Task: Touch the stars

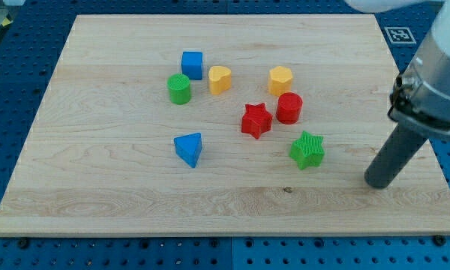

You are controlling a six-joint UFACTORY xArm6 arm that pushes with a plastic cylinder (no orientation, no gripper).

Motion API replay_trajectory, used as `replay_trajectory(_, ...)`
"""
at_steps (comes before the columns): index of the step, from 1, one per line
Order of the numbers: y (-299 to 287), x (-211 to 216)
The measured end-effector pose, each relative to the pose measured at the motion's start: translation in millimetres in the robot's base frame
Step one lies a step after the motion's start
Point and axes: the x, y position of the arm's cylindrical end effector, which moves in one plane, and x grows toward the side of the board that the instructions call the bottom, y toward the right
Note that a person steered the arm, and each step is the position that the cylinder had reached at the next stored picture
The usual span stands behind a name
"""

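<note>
A red star [256,120] lies near the board's middle, touching or almost touching a red cylinder [289,108] to its right. A green star [307,150] lies below and to the right of the red star. My tip [376,182] rests on the board at the view's right, to the right of and slightly below the green star, with a clear gap between them. It touches no block.
A blue cube [192,65], a green cylinder [179,88], a yellow heart [220,79] and a yellow hexagon [280,79] lie toward the view's top. A blue triangle [189,148] lies left of the stars. The wooden board [97,195] sits on a blue pegboard.
</note>
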Motion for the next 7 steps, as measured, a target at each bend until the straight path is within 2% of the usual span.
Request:
replay_trajectory(1, -1, -37)
replay_trajectory(2, -34, -68)
replay_trajectory(3, -65, -76)
replay_trajectory(7, -80, -65)
